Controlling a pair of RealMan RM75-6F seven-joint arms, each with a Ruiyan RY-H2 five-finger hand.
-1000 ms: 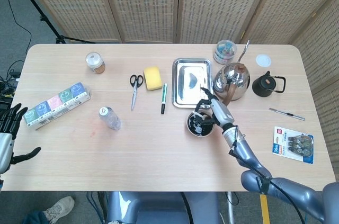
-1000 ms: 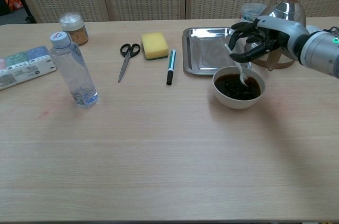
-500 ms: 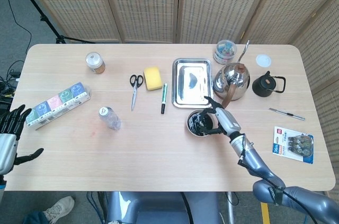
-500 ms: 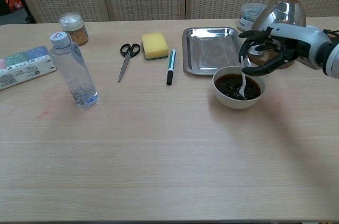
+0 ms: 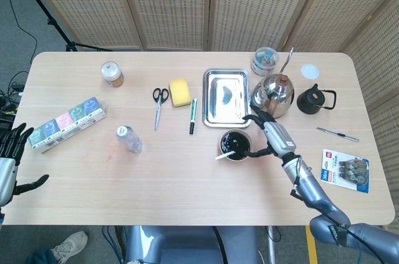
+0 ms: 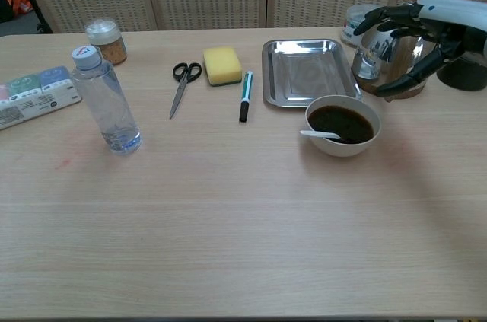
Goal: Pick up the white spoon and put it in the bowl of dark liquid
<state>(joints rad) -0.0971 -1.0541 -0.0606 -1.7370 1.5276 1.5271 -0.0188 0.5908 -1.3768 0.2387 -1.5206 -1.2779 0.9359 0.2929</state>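
Observation:
The white spoon (image 6: pixel 319 135) lies in the white bowl of dark liquid (image 6: pixel 342 125), its handle resting over the left rim; the spoon (image 5: pixel 225 153) and bowl (image 5: pixel 235 144) also show in the head view. My right hand (image 6: pixel 407 39) hovers open above and to the right of the bowl, in front of the kettle, holding nothing; the same right hand (image 5: pixel 272 134) shows beside the bowl. My left hand (image 5: pixel 9 158) is open at the table's far left edge, far from the bowl.
A steel tray (image 6: pixel 304 71) lies just behind the bowl, a steel kettle (image 6: pixel 392 52) behind my right hand, a black pitcher (image 5: pixel 315 99) beyond. A pen (image 6: pixel 244 96), sponge (image 6: pixel 222 65), scissors (image 6: pixel 181 87), water bottle (image 6: pixel 106 101), jar (image 6: pixel 106 40) and tea box (image 5: pixel 67 123) sit leftward.
My right hand let go of the spoon and rose up and to the right, away from the bowl. The spoon tipped over to rest on the bowl's left rim.

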